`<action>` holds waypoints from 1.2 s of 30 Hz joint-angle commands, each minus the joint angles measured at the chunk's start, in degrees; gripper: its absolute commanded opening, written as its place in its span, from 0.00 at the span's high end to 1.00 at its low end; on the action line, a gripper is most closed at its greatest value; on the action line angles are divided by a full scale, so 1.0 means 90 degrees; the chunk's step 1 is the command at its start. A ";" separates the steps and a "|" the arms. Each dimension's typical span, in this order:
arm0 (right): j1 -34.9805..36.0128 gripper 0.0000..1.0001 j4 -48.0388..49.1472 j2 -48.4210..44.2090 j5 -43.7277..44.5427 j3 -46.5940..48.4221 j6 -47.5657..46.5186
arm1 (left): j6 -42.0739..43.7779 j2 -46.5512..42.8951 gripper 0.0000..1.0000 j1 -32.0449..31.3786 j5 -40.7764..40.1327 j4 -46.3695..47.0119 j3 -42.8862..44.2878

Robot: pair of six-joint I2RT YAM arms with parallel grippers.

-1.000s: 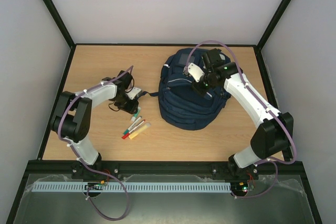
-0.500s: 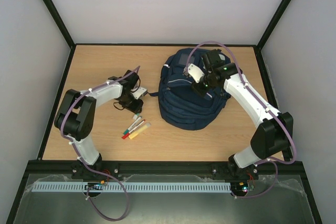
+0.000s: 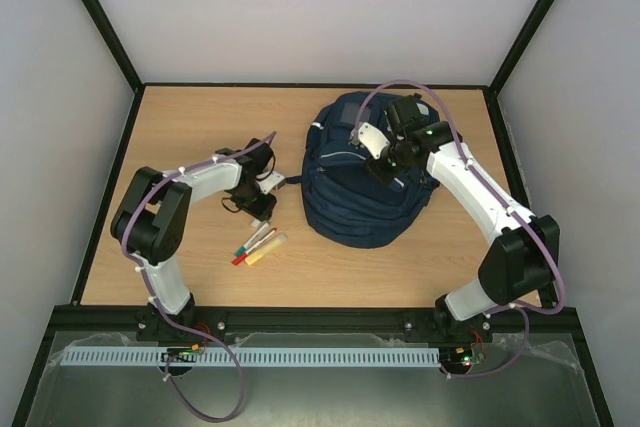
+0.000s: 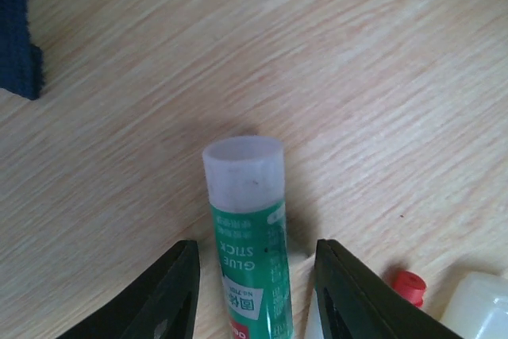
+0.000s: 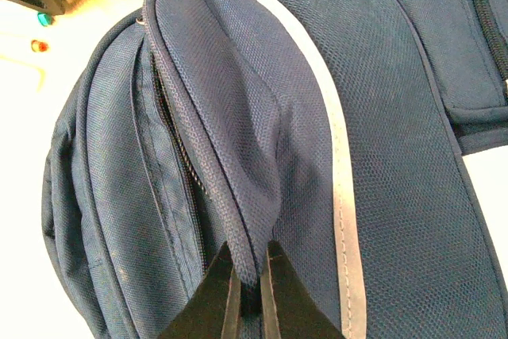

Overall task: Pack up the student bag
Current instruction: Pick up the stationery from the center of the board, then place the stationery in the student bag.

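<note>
Two tools are engaged. The student bag (image 3: pixel 360 197) lies flat on the worktop (image 3: pixel 200 117), toward 2 o'clock from its centre. The right tool (image 5: pixel 248 287) is closed tight on a raised fold of the bag's front panel beside the open zip (image 5: pixel 178 156), lifting the mouth. The left tool (image 4: pixel 250 299), at 9 o'clock from the bag, has its jaws partway in with a glue stick (image 4: pixel 244 196) between them, and it is not yet gripped.

Handling, as a judgement: the bag is soft woven fabric, limp and bulky. It will sag and fold rather than hold its shape, and the opening is likely to close if the fold is released. The piped seam edges or the straps offer the surest hold, while the smooth panels would likely slip.

Against one second ago, the left tool and its elbow have moved toward 3 o'clock, nearer the bag. The right tool and the bag are almost unchanged. The pens (image 3: pixel 258 245) at 8 o'clock from the bag lie as before.
</note>
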 commanded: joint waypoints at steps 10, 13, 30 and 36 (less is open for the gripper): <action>0.0032 0.99 0.0023 -0.0334 -0.0212 -0.0090 0.0031 | 0.0119 0.0101 0.85 0.0086 -0.0705 -0.0211 0.0208; 0.0032 0.99 0.0000 -0.0310 -0.0221 -0.0029 0.0035 | 0.0182 -0.0098 0.92 0.0227 -0.0502 -0.0344 0.0281; 0.0032 0.99 -0.0081 -0.0054 -0.0286 0.0514 0.0111 | 0.2294 -0.2446 0.98 -0.0828 0.2335 0.1628 0.0501; 0.0032 0.99 -0.0047 0.0041 -0.0373 0.0670 0.0179 | 0.3175 -0.1838 0.98 -0.1692 0.1989 0.1933 0.0990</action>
